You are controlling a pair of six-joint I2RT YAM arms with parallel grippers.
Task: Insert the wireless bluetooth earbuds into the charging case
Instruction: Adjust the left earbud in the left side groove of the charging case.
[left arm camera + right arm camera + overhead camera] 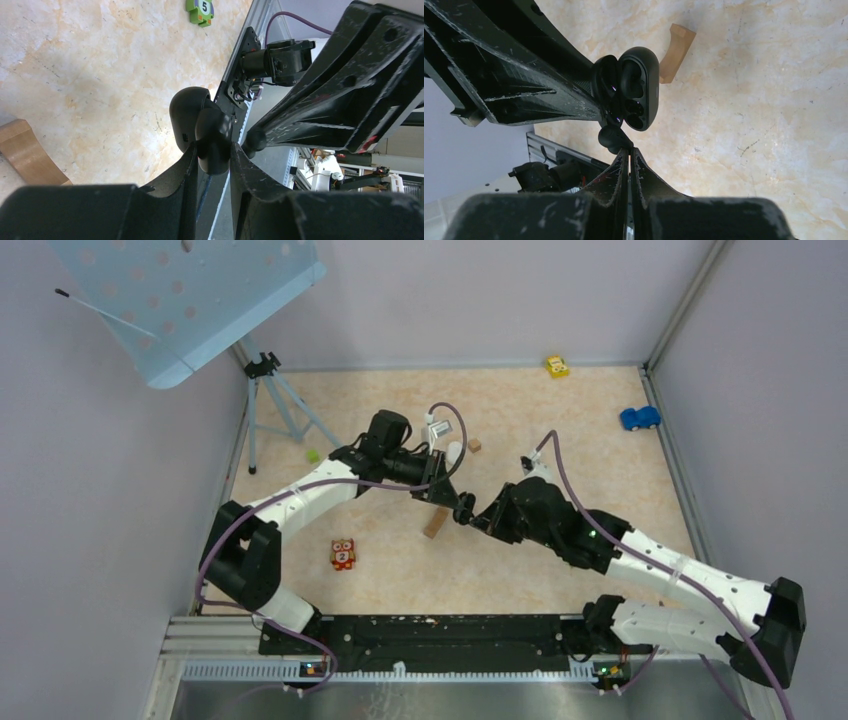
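Observation:
The black charging case (640, 86) hangs open above the table, its sockets facing my right wrist camera. My left gripper (212, 150) is shut on the case (207, 132); in the top view the left gripper (443, 490) is at mid-table. My right gripper (629, 149) is shut on a black earbud (612, 138) at its fingertips, just below the case's open mouth and close to it. In the left wrist view this earbud (255, 140) shows beside the case. From above, the right gripper (466, 512) meets the left one tip to tip. I cannot tell whether a bud sits inside the case.
A tan wooden block (436, 522) lies on the table under the grippers, and a smaller one (474, 445) lies farther back. An owl toy (342, 554), a green toy (313, 454), a yellow car (557, 366), a blue car (640, 418) and a tripod (270, 390) stand around.

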